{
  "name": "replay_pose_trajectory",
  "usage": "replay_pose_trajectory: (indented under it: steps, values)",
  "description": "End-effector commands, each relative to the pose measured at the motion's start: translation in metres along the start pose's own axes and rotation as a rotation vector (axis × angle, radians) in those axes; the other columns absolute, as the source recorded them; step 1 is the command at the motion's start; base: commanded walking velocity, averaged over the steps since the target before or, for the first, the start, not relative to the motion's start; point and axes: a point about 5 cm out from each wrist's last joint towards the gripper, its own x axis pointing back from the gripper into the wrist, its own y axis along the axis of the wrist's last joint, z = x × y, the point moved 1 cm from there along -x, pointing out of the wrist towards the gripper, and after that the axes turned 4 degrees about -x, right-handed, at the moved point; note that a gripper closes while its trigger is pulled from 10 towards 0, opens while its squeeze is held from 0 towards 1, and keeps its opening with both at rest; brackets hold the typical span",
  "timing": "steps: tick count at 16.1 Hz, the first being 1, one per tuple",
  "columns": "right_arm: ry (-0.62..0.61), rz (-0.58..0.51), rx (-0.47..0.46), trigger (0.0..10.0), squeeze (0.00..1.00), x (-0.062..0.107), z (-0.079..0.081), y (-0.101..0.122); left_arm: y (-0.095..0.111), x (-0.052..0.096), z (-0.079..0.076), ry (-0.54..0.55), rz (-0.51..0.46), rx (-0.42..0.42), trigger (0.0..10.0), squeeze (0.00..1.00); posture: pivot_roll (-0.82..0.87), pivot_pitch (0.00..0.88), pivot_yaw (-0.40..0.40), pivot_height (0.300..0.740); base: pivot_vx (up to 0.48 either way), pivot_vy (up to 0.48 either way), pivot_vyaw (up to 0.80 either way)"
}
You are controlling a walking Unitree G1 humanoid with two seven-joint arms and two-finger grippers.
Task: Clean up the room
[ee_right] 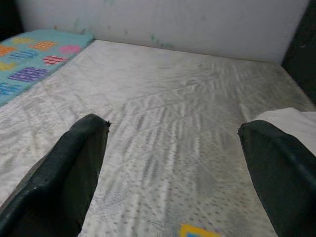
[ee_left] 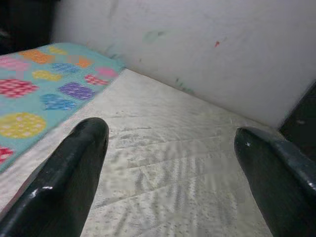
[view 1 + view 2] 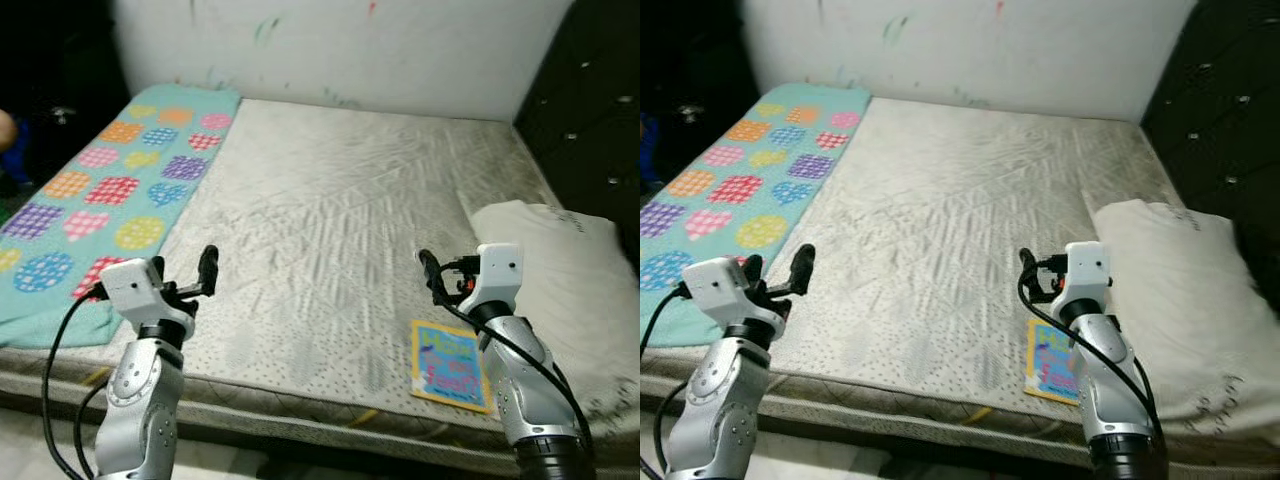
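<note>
Both claws released, fingers spread wide, holding nothing. Left gripper [image 3: 205,272] up over the mattress [image 3: 330,200] front edge, near the blanket [image 3: 110,190] with the coloured dots. Right gripper [image 3: 432,275] over the mattress too, just above the book [image 3: 447,365] lying flat by the front edge. Pillow [image 3: 565,270] beside the book, toward the mattress's right side.

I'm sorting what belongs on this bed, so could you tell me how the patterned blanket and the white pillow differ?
The blanket is turquoise with multicoloured checked hearts; the pillow is white with some dark script. The blanket lies flat along the mattress's left edge, while the pillow sits puffed up at the right edge. The blanket runs back nearly to the wall; the pillow stays in the near half. Both rest on the bare quilted mattress, untouched by either gripper.
</note>
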Motion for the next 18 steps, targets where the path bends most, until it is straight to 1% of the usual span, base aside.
replay_pose_trajectory:
  steps: [1,2,4,8,12,15,16,17,18]
  values:
    - [0.002,-0.003,-0.002,10.0,0.0,-0.003,0.003,0.002,0.009,-0.001,0.0,-0.014,-0.028,-0.023,10.0,0.0,-0.05,0.0,-0.051,0.74,0.0,0.48,-0.8]
    - [0.013,-0.003,-0.001,10.0,0.0,-0.004,0.005,0.002,0.009,-0.001,0.0,-0.009,-0.029,-0.023,10.0,0.0,-0.05,0.0,-0.045,0.74,0.0,0.48,-0.5]
    - [0.039,-0.002,0.0,10.0,0.0,-0.005,0.011,0.0,0.01,-0.002,0.0,-0.007,-0.034,-0.021,10.0,0.0,-0.05,0.0,-0.034,0.74,0.0,0.48,0.0]
    - [0.043,-0.005,0.0,10.0,0.0,-0.006,0.01,0.0,0.006,0.0,0.0,0.004,-0.025,-0.011,10.0,0.0,-0.05,0.0,-0.02,0.74,0.0,0.476,0.0]
    - [0.06,-0.012,0.021,10.0,0.0,-0.004,0.01,0.001,0.002,0.005,0.006,0.047,-0.012,-0.015,10.0,0.0,-0.06,0.0,-0.018,0.74,0.0,0.476,0.0]
    - [0.073,-0.005,0.024,10.0,0.0,-0.004,0.011,-0.002,0.002,0.005,0.006,0.046,-0.017,-0.018,10.0,0.0,-0.05,0.0,-0.018,0.74,0.0,0.475,0.0]
    - [0.076,-0.006,0.025,10.0,0.0,-0.004,0.011,-0.002,0.003,0.005,0.006,0.041,-0.02,-0.018,10.0,0.0,-0.05,0.0,-0.018,0.74,0.0,0.409,0.0]
    - [0.079,-0.007,0.026,10.0,0.0,-0.004,0.012,-0.001,0.003,0.006,0.005,0.031,-0.024,-0.023,10.0,0.0,-0.05,0.0,-0.016,0.74,0.0,0.0,0.0]
    - [0.083,-0.008,0.027,10.0,0.0,-0.004,0.013,-0.001,0.004,0.006,0.003,0.009,-0.032,-0.006,10.0,0.0,-0.05,0.0,-0.016,0.74,0.0,0.0,0.0]
